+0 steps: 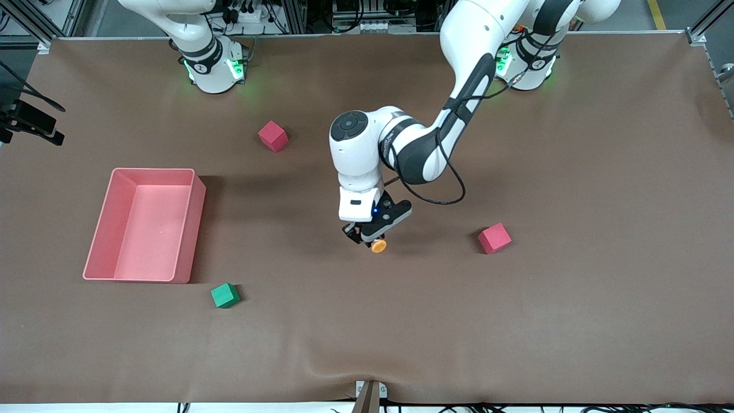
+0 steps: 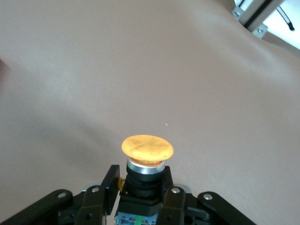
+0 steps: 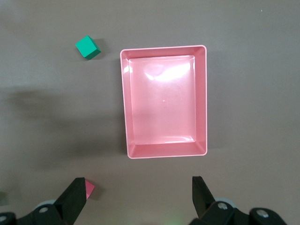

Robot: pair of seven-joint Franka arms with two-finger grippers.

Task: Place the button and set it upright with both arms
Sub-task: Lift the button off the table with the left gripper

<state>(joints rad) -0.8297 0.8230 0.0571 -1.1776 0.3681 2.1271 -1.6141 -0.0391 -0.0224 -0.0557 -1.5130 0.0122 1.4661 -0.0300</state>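
Observation:
The button (image 1: 378, 246) has a round orange cap (image 2: 147, 147) on a black body with a silver ring. My left gripper (image 1: 370, 241) is shut on that body (image 2: 140, 180), low over the brown cloth in the middle of the table. The cap sticks out past the fingertips, away from the wrist. The left arm reaches in from its base to this spot. My right gripper (image 3: 138, 194) is partly in the front view, at its left edge. It hangs open and high, looking down on the pink tray (image 3: 201, 103), with nothing between its fingers (image 3: 75, 197).
The pink tray (image 1: 198, 195) stands toward the right arm's end. A green cube (image 1: 224, 295) lies nearer the front camera than the tray. One pink-red cube (image 1: 273, 136) sits near the right arm's base, another (image 1: 494, 238) beside the left gripper toward the left arm's end.

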